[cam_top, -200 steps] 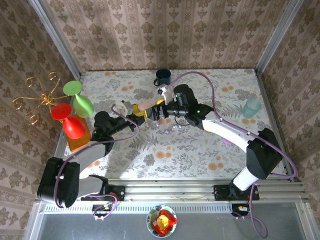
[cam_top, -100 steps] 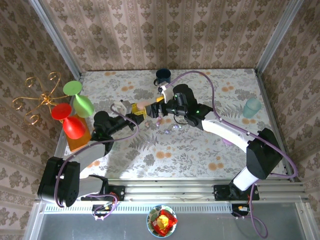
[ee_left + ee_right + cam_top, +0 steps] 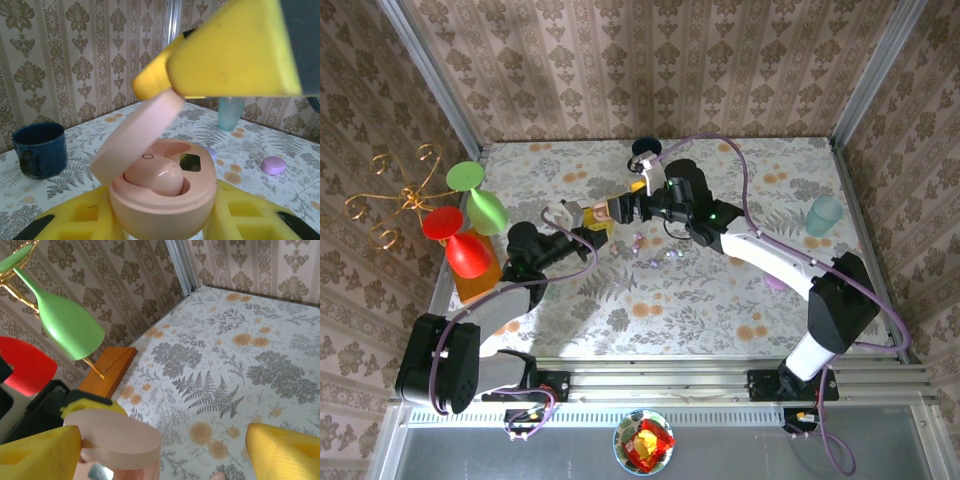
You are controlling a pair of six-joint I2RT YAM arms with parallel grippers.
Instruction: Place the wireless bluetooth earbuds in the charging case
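Left gripper (image 3: 588,216) is clamped on the pink charging case (image 3: 604,211), holding it above the floral table (image 3: 700,310) at about 10 o'clock from the table's centre. In the left wrist view the case (image 3: 162,205) sits upright between the gripper's yellow fingers (image 3: 87,217), and its round lid (image 3: 137,135) is tipped open toward 10 o'clock. One pink earbud (image 3: 155,177) lies seated in the near well of the case.

The right gripper (image 3: 632,204) reaches in from 3 o'clock with its fingers spread wide, holding nothing. In its own wrist view one yellow finger (image 3: 40,452) lies close against the edge of the lid (image 3: 120,440), and the other finger is well apart at 3 o'clock. Whether the near finger touches the lid cannot be told.

Loose earbuds (image 3: 655,262) lie as tiny pale bits on the table near its centre, at about 5 o'clock from the case.

A blue mug (image 3: 645,151) stands at 12 o'clock by the far edge. A teal cup (image 3: 825,215) stands at 3 o'clock. A lilac case (image 3: 775,282) lies closed at 4 o'clock. At 9 o'clock an orange stand (image 3: 480,280) bears a green glass (image 3: 485,208) and a red glass (image 3: 466,256).
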